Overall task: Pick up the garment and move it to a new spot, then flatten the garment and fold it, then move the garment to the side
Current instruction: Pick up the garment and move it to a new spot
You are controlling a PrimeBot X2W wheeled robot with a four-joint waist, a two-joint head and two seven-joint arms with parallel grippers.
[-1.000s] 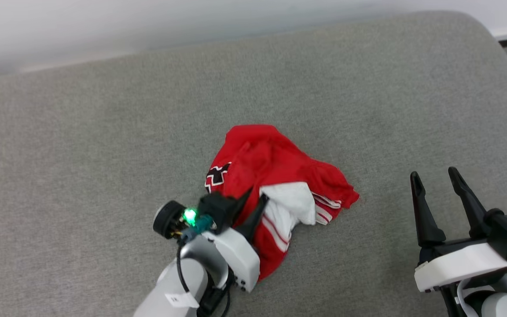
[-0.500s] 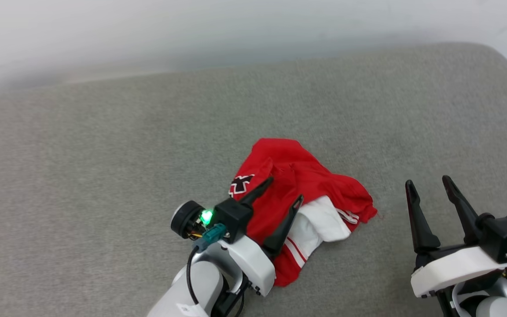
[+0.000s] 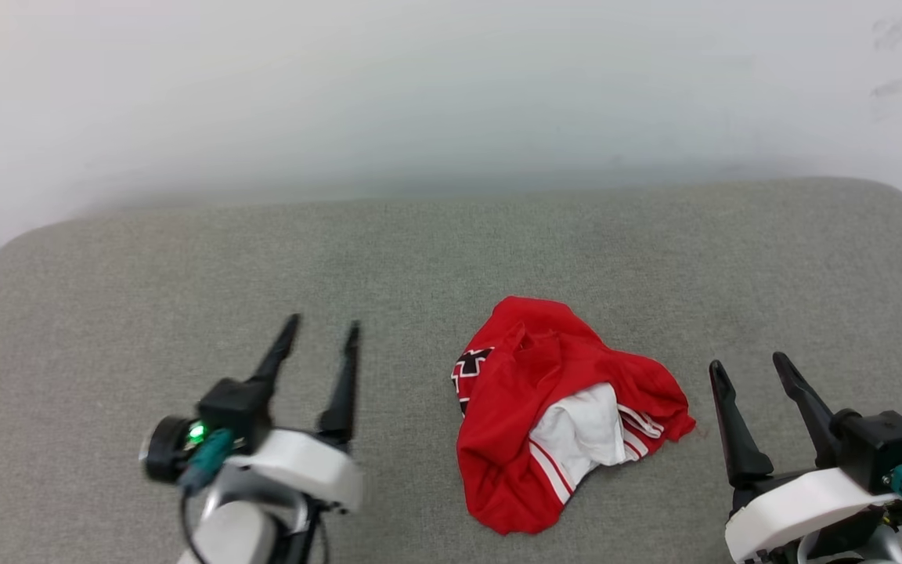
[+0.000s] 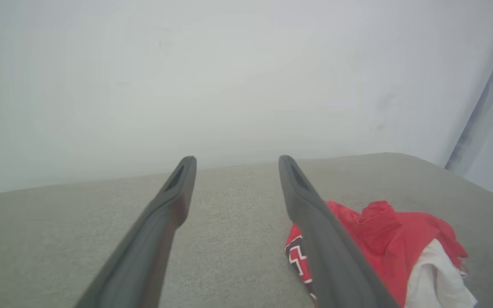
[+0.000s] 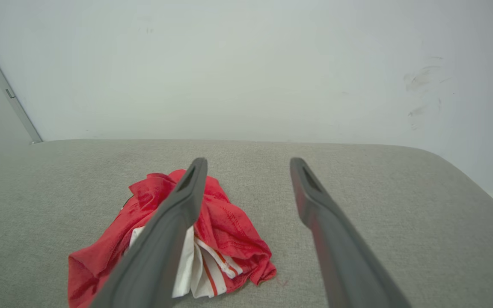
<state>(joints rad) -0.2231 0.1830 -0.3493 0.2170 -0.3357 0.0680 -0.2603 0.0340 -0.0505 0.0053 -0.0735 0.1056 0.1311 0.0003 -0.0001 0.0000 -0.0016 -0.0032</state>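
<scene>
The left gripper (image 3: 322, 326) is hovering beside the heap, fingers spread wide, gripping nothing; the red jersey (image 3: 521, 392) is lying crumpled on the grey cushion (image 3: 420, 251); the right gripper (image 3: 748, 363) is likewise gaping empty; flattening, folding and moving aside are seemingly all remaining

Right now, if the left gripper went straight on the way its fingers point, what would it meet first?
Likely nothing near: the open left gripper points over the grey cushion toward the white wall. The garment lies off to its right, out of that line. Depth is unclear.
</scene>
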